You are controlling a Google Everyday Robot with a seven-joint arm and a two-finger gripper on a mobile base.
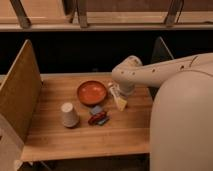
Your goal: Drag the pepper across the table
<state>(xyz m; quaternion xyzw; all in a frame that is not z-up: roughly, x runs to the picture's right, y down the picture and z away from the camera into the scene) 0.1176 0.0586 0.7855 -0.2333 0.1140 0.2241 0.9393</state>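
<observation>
The small dark red pepper [94,119] lies on the light wooden table [125,132], just in front of the orange-red bowl [91,92] and beside a flat blue pad [97,110]. My gripper [119,101] hangs from the white arm [150,75] at the bowl's right, a short way right of and behind the pepper, apart from it.
A white cup [68,114] stands upside down left of the pepper. Upright board panels [20,92] stand along the table's left side, and a dark panel [161,52] at its right. My white body [182,125] covers the table's right end.
</observation>
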